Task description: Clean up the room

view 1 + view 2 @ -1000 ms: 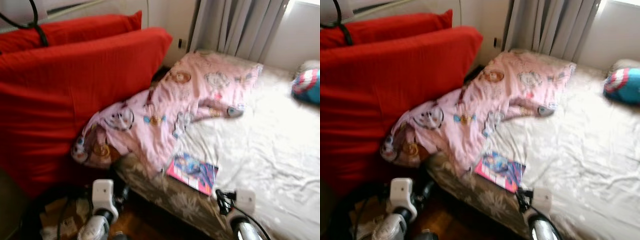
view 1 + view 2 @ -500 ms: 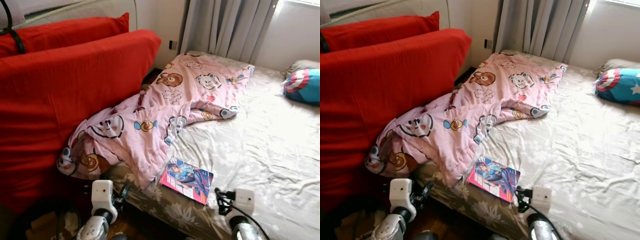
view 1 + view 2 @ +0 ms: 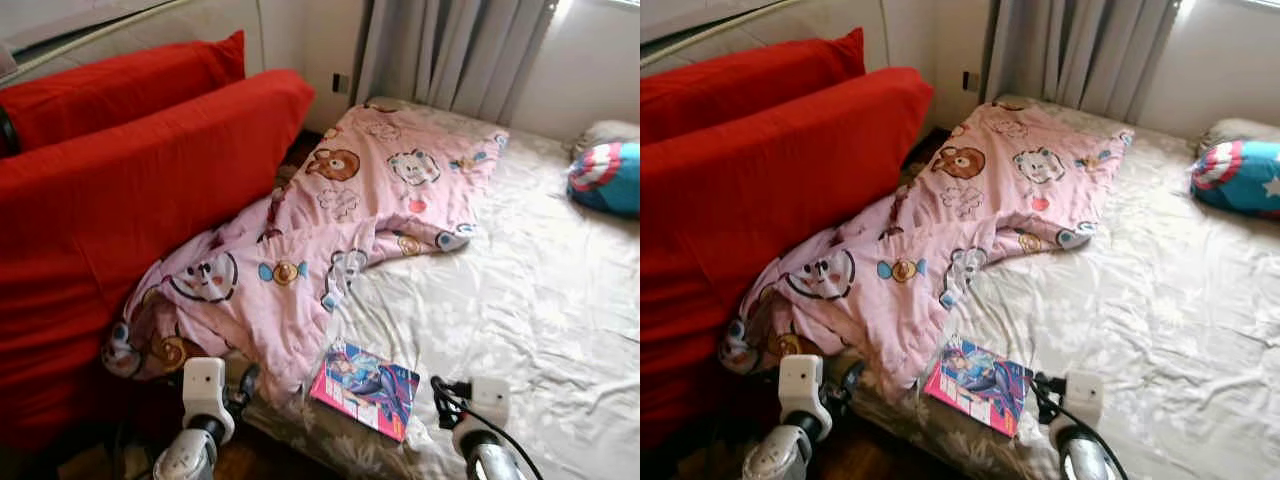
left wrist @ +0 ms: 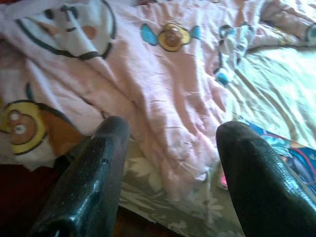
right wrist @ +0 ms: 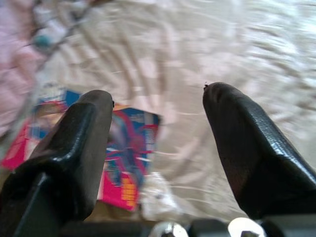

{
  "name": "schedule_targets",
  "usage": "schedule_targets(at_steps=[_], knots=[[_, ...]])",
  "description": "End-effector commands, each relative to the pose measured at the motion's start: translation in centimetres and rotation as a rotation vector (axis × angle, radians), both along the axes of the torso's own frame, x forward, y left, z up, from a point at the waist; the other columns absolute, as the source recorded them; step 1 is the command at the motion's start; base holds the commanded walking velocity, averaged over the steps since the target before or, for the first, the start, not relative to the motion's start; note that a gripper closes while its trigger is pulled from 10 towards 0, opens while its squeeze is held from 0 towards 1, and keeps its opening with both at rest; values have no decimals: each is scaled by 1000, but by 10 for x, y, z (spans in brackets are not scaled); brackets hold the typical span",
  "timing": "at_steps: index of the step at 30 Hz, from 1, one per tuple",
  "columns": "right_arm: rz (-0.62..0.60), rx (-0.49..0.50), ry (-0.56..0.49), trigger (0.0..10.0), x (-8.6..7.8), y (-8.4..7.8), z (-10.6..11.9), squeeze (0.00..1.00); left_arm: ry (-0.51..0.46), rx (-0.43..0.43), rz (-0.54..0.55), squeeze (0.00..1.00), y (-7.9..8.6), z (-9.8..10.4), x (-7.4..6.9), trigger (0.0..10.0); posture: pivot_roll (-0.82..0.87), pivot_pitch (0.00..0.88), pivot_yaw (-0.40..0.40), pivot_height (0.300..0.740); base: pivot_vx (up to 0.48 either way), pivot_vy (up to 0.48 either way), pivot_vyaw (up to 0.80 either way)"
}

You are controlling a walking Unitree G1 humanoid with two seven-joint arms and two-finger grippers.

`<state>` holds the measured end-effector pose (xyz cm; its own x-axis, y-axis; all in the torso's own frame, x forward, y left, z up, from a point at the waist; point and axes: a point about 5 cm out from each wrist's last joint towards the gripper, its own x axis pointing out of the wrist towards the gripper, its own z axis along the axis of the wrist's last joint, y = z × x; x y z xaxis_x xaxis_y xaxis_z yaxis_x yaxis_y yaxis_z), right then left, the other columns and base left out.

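A crumpled pink cartoon-print blanket (image 3: pixel 340 230) lies along the bed's left side and spills over its near corner. A colourful comic book (image 3: pixel 366 388) rests on the beige sheet (image 3: pixel 520 300) by the front edge. My left gripper (image 4: pixel 170 158) is open, low at the bed's corner, facing the blanket's hanging end (image 4: pixel 163 113). My right gripper (image 5: pixel 158 143) is open too, just right of the comic book (image 5: pixel 126 163), over the sheet. Both wrists (image 3: pixel 205 390) (image 3: pixel 485 400) show at the bottom of the eye views.
Two big red cushions (image 3: pixel 130 200) stand against the bed's left side. A blue pillow with a star shield (image 3: pixel 605 175) lies at the far right. Grey curtains (image 3: pixel 450 50) hang behind the bed. Dark wooden floor (image 3: pixel 250 465) shows below the corner.
The camera has moved nearer and steadied, so the bed sits lower and sharper in view. Blanket and comic book lie as before. Both arms have moved.
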<state>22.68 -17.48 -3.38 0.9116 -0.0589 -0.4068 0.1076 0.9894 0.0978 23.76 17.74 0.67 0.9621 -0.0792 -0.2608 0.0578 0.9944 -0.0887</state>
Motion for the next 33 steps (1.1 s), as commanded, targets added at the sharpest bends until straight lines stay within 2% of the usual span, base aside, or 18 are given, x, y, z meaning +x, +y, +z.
schedule_targets(at_steps=[1, 33], knots=[[-10, -4, 5, 10000, -3, -3, -2, 0, 18, -1, 2, 0, 0, -3, -4, 10000, -42, 90, -70, 740, 0, 0, 0], [27, 20, -1, 10000, -3, 2, -4, 0, 15, 1, -6, 0, -2, -3, -1, 10000, -46, 72, -65, 740, 0, 0, 0]])
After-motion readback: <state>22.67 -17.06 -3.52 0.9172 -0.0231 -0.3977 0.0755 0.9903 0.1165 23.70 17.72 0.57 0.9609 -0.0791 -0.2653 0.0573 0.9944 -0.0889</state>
